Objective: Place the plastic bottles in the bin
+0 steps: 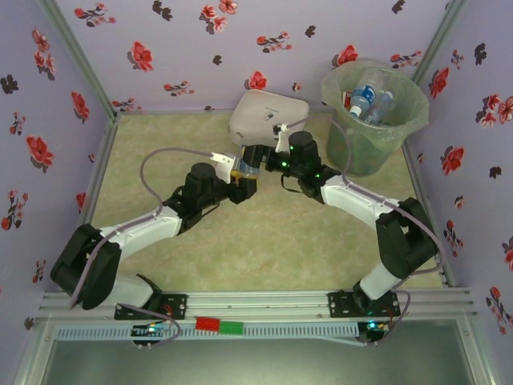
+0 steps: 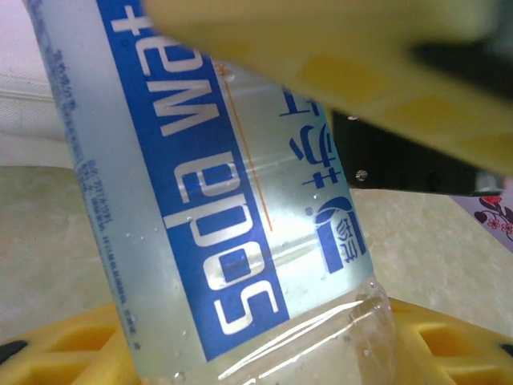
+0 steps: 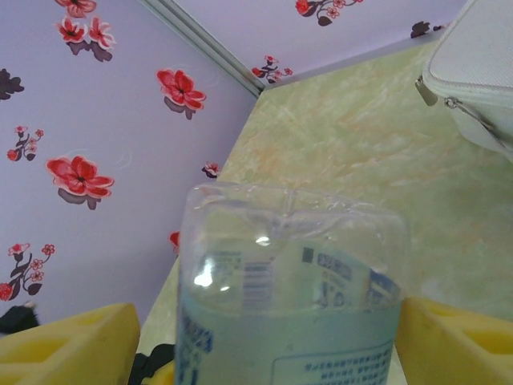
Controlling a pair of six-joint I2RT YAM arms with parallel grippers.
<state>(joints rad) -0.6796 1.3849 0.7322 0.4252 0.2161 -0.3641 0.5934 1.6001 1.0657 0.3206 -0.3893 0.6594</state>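
A clear bottle (image 1: 244,170) with a blue label hangs between the two arms over the middle of the counter (image 1: 264,249), just near of the white box (image 1: 268,112) and well left of the bin (image 1: 361,152). The left end effector (image 1: 238,183) has hold of it. In the left wrist view the label runs between the yellow fingers (image 2: 72,353), and the jaws stand only as far apart as the bottle is wide.

The right end effector (image 1: 260,158) meets it from the right, its jaws open around the bottle's other end. In the right wrist view the bottle rises between two yellow fingers (image 3: 457,345). The right one is at the wall or just beside it; the left one stands apart with a plain gap. It has no grip yet.

This reads as a handover. The bin stands at the far right corner, on the right arm's side, so the left arm offers the bottle across. The left hold is what keeps the bottle up until the right jaws take it. Other bottles (image 1: 367,100) already lie in the bin. The thin, slick wall may slip or buckle under a clamp.
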